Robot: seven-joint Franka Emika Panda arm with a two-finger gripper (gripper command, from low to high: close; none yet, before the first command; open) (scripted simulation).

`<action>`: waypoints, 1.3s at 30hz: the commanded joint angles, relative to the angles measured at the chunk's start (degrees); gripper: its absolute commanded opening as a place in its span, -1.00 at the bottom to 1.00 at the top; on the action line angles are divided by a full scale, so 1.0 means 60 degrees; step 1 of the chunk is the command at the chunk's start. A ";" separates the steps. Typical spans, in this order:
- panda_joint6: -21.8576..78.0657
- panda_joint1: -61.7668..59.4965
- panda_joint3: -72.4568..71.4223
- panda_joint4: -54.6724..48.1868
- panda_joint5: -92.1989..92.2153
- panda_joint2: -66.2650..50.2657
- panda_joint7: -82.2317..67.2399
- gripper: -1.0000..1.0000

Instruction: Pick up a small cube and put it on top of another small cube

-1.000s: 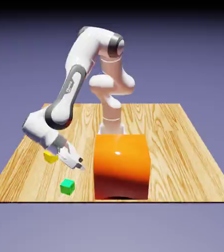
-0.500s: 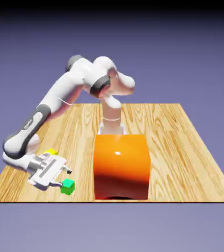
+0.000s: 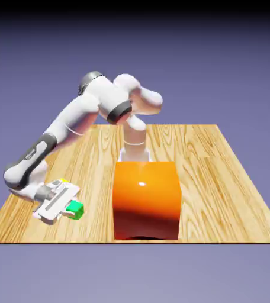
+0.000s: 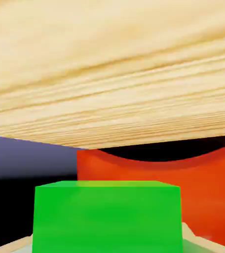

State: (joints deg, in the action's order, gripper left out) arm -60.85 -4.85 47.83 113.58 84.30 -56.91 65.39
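Filling the lower middle of the hand view, the green cube (image 4: 107, 217) sits large between the jaws, its broad face square to the camera and its top edge level, with the wood of the table (image 4: 109, 74) and a stretch of the orange block (image 4: 193, 192) beyond it. The finger tips themselves are hidden behind the cube in that view, so whether they are pinching it or only bracketing it cannot be told for sure; judged from how the cube fills the space between them, a grasp looks begun or about to close. In the exterior view the gripper (image 3: 71, 205) lies low over the table near its front edge, toward the exterior view's left corner, with the green cube (image 3: 75, 209) at its tip, at or just above the wood; whether it has left the surface cannot be made out. A cube has no long axis to speak of; its faces appear roughly aligned with the hand. Just behind the hand, a sliver of the yellow cube (image 3: 63, 180) peeks out on the table, near the green one but apart from it. To the right stands the orange block (image 3: 146, 198), well clear of both. By this reading the reach is done; lift, carry and placing on the yellow cube remain.
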 commanded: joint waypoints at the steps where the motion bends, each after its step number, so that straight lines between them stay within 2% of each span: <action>1: 0.0032 0.0260 0.0233 0.0346 -0.0086 0.0145 0.0104 -1.00; 9: 0.0413 0.2286 0.2027 0.3115 -0.0529 0.1083 0.0757 -1.00; 24: 0.5690 0.4702 0.3427 0.8070 0.2489 -0.3746 -0.4715 -1.00; 26: 0.5703 0.4717 0.3434 0.8073 0.2487 -0.3748 -0.4726 -1.00; 32: 0.4028 0.5606 0.2167 0.8407 0.4717 -0.2199 -0.3443 -1.00; 33: 0.4028 0.5606 0.2167 0.8407 0.4718 -0.2199 -0.3442 1.00; 39: 0.5586 0.4779 0.3346 0.8096 0.2643 -0.3640 -0.4636 1.00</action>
State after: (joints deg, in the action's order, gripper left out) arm -27.33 23.83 67.91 162.16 100.16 -78.74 37.58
